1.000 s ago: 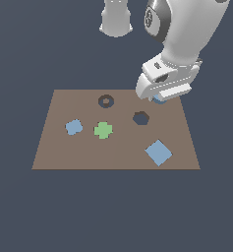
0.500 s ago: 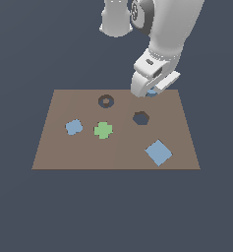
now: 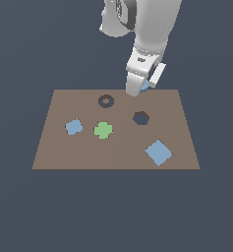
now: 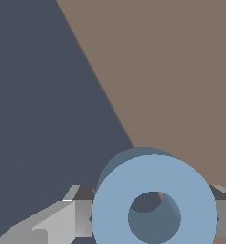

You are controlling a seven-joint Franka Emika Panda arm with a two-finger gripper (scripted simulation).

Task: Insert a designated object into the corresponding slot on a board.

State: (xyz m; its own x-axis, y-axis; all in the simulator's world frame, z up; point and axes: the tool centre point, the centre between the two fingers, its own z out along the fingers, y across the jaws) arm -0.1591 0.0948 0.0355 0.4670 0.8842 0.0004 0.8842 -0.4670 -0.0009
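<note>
We have the light blue ring (image 4: 154, 200) in our gripper (image 3: 144, 84), the fingers (image 4: 66, 221) pinching it from either side, as the wrist view shows with the ring filling the space between them and its centre hole facing the camera. In the exterior view the ring is only a sliver of blue peeking out beside the fingers, held above the far edge of the board (image 3: 54, 152). So the pick is done; the carry and the insertion are what remain. The slot (image 3: 106, 101), the dark ring-shaped recess with its small brown peg, sits near the far edge too, off toward the exterior view's left of our gripper, and it is unfilled. We judge we need to travel along that far edge, line the ring's hole over the peg, then lower and let go. The dark hexagonal hole (image 3: 141, 118) lies nearer the board's middle, and the blue blob (image 3: 73, 127), green cross (image 3: 103, 130) and blue square block (image 3: 158, 152) rest on the board, well apart from us.
</note>
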